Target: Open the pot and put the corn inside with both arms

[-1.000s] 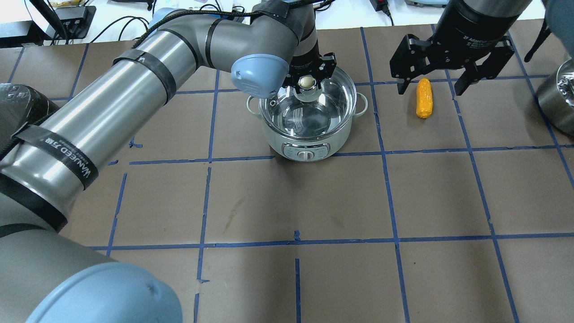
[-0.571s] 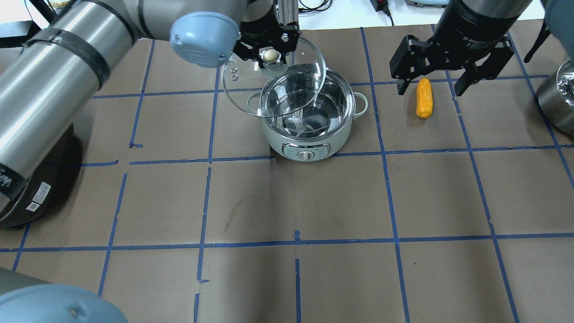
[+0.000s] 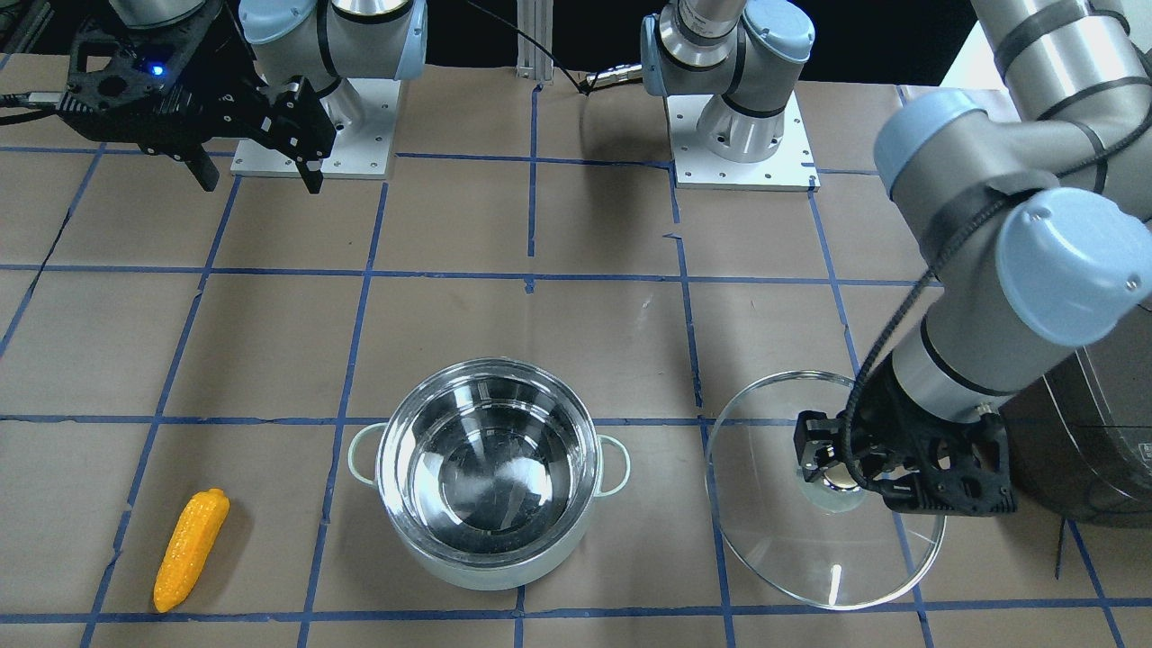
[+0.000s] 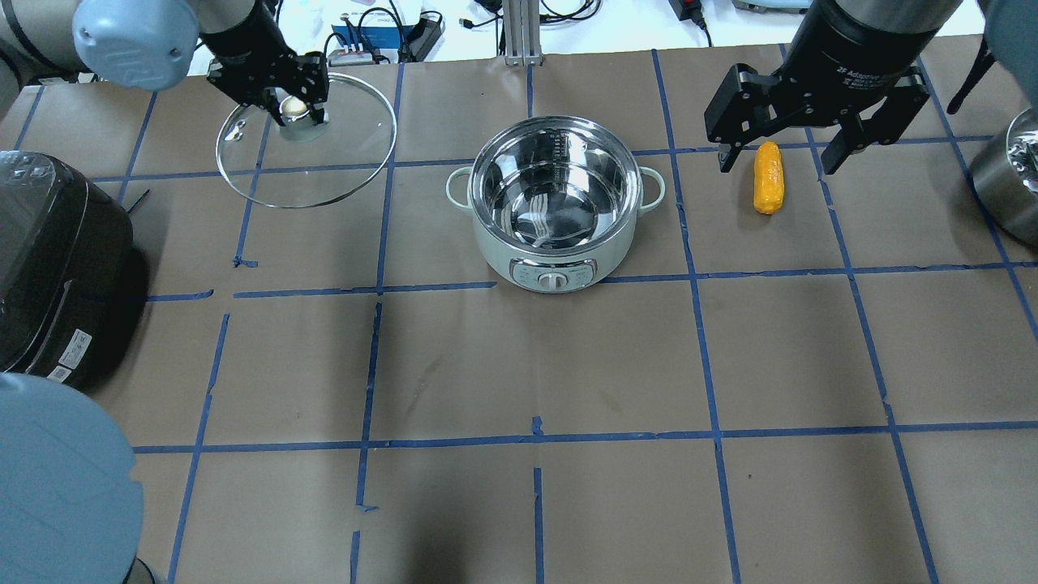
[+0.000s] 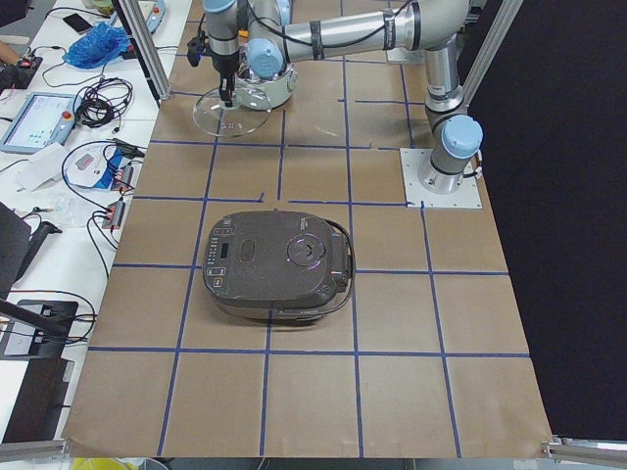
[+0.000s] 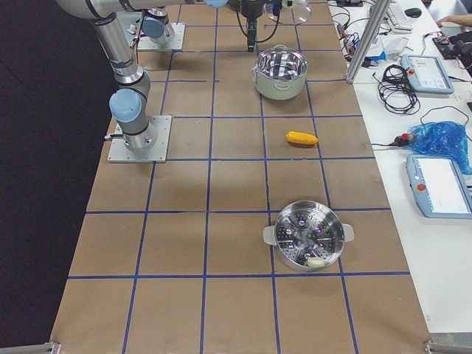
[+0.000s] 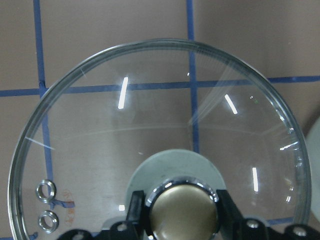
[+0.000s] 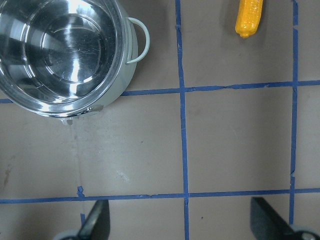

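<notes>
The pot (image 4: 555, 191) stands open at the table's middle back with its shiny inside empty; it also shows in the front view (image 3: 490, 468) and the right wrist view (image 8: 60, 50). My left gripper (image 4: 293, 109) is shut on the knob (image 7: 182, 212) of the glass lid (image 4: 340, 154) and holds it left of the pot, well above the table (image 3: 810, 558). The corn (image 4: 767, 177) lies on the table right of the pot, also in the front view (image 3: 190, 549) and the right wrist view (image 8: 248, 17). My right gripper (image 4: 774, 154) is open and empty, high above the table.
A black rice cooker (image 4: 49, 268) sits at the left edge, close to the lid. A steel steamer pot (image 6: 306, 236) stands at the far right (image 4: 1005, 178). Blue tape lines grid the brown table cover.
My left gripper has lifted the glass lid off the pot and carried it left and back, clear of the pot. The right gripper and the corn have not moved.
</notes>
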